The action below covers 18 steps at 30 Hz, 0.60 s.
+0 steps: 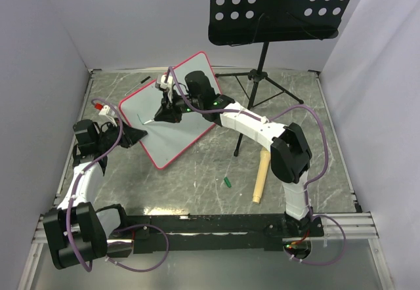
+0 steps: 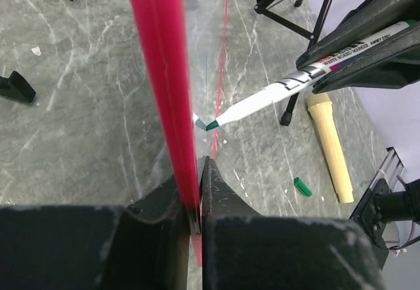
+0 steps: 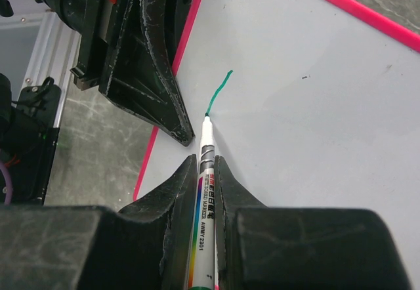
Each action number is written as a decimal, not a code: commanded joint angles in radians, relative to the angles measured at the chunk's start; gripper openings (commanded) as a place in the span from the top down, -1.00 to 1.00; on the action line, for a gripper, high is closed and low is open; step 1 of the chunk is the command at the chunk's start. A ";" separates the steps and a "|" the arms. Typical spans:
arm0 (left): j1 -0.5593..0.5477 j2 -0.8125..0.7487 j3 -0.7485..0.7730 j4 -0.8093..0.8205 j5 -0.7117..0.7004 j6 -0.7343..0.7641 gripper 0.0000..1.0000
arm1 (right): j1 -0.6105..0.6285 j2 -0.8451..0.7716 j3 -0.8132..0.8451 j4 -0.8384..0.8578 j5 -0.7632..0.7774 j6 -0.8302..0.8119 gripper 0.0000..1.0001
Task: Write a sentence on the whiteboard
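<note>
Writing barely started. Right gripper point(image 3: 205, 172) clamps whiteboard marker point(image 3: 207, 139), tip on lone teal stroke point(image 3: 218, 93) just ahead. Left gripper point(image 2: 199, 178) pinches whiteboard point(image 3: 315, 106) frame. Next: steady pressure, form first letter.

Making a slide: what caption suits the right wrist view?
Right end effector holds marker at a short teal stroke on the whiteboard; left end effector grips its frame.

Place: robot lab work cell.
Enclosure: plain white panels point(image 1: 46, 54) wall the tabletop point(image 1: 197, 172) to both sides of and beyond the right pincer point(image 1: 164, 114).
Frame: aluminium rail point(image 1: 348, 224) along the tabletop's near edge.
Beyond the pincer: black perforated music stand point(image 1: 282, 4).
</note>
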<state>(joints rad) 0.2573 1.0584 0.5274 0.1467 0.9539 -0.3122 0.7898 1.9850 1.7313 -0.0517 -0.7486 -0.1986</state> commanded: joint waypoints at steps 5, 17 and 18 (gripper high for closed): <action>-0.006 -0.018 0.011 0.051 -0.029 0.071 0.98 | 0.005 -0.060 0.048 0.049 0.006 0.022 1.00; -0.006 -0.015 0.011 0.051 -0.026 0.070 0.98 | 0.005 -0.037 0.091 0.049 0.008 0.034 1.00; -0.006 -0.015 0.011 0.051 -0.026 0.068 0.98 | 0.003 -0.035 0.094 0.047 0.008 0.034 1.00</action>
<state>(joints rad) 0.2543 1.0576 0.5274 0.1524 0.9634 -0.3111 0.7898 1.9842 1.7657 -0.0475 -0.7444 -0.1719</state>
